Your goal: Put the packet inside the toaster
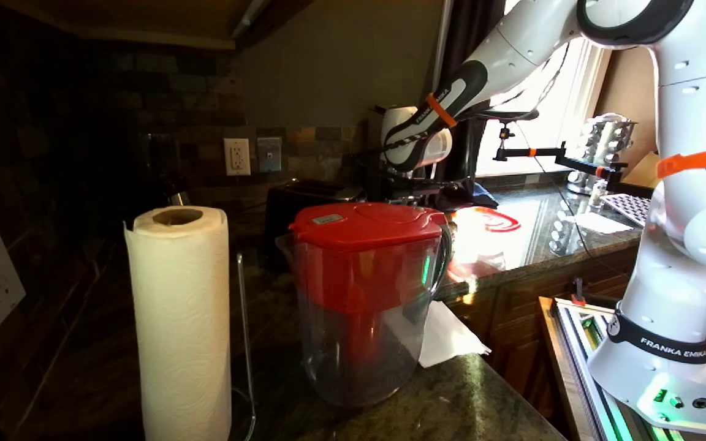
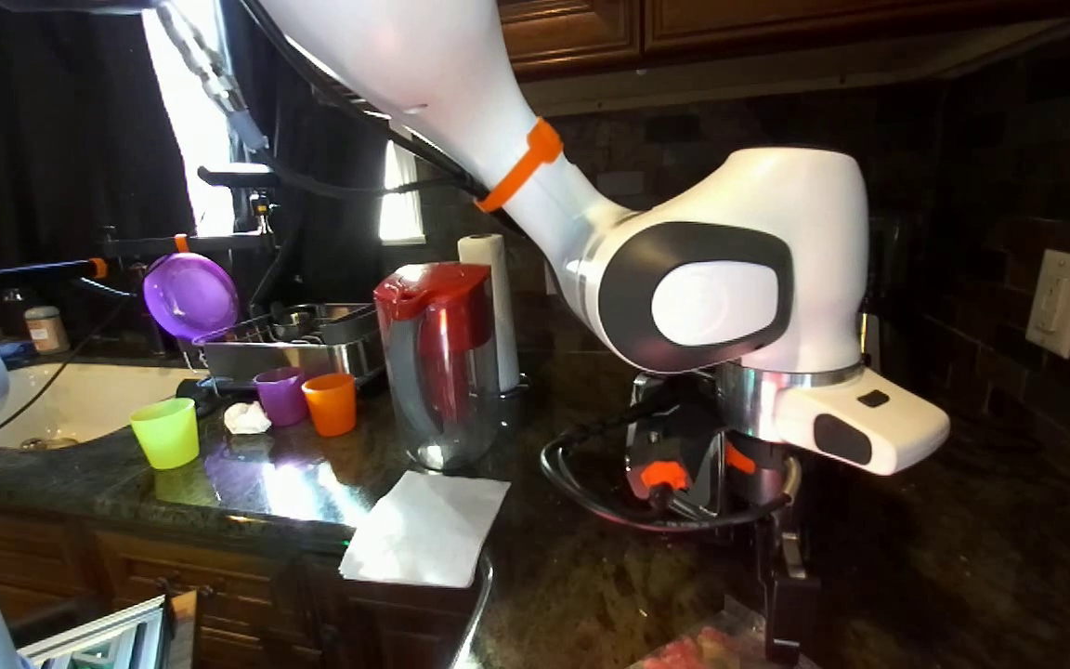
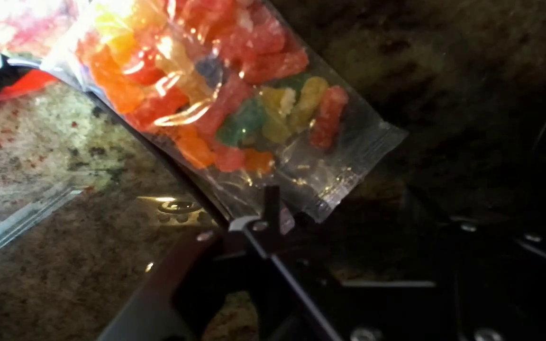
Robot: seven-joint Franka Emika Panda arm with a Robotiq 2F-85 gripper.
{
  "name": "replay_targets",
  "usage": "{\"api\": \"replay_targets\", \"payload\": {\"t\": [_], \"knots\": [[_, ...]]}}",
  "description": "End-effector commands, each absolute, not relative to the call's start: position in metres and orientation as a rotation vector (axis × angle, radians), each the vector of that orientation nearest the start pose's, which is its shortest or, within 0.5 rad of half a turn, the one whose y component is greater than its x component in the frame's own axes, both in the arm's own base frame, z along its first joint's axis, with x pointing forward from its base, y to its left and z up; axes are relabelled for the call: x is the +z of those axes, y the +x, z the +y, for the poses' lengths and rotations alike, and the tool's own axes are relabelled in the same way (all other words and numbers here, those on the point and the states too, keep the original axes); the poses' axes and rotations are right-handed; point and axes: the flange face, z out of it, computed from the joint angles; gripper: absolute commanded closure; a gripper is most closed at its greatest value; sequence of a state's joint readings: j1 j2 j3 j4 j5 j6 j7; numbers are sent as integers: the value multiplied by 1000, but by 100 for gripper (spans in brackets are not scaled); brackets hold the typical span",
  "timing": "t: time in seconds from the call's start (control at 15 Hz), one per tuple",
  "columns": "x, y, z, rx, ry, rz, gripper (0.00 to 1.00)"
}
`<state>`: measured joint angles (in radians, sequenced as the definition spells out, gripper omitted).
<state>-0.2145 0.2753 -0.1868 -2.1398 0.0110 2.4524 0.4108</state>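
The packet (image 3: 197,80) is a clear bag of red, orange, yellow and green sweets lying on the dark countertop. In an exterior view the packet (image 2: 698,650) is cut off by the bottom edge. My gripper (image 3: 341,203) is open and points down. In the wrist view its left finger overlaps the packet's near corner; whether it touches is unclear. In an exterior view my gripper (image 2: 784,632) is low beside the packet. The dark toaster (image 1: 307,191) stands behind the pitcher in an exterior view. A shiny black and silver face (image 2: 698,446), seemingly the toaster, is partly covered by my gripper's hardware and cable.
The red-lidded pitcher (image 1: 371,226) and paper towel roll (image 1: 181,331) stand near the toaster. A white paper sheet (image 2: 428,530) lies by the counter edge. Green (image 2: 165,433), purple (image 2: 280,395) and orange (image 2: 331,404) cups stand near the dish rack (image 2: 284,362).
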Motion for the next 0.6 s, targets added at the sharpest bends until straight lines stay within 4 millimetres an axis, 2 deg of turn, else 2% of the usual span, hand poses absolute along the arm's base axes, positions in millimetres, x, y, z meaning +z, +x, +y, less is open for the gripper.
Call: {"api": "replay_targets", "payload": {"t": [0.0,0.27,0.33,0.53], "knots": [[273,538,-225,-88,-2907,1286,64],[270,542,-224,-85,-2920,1274,95],[269,542,-224,-82,-2922,1270,99],[272,542,-224,-83,-2923,1255,100]]}}
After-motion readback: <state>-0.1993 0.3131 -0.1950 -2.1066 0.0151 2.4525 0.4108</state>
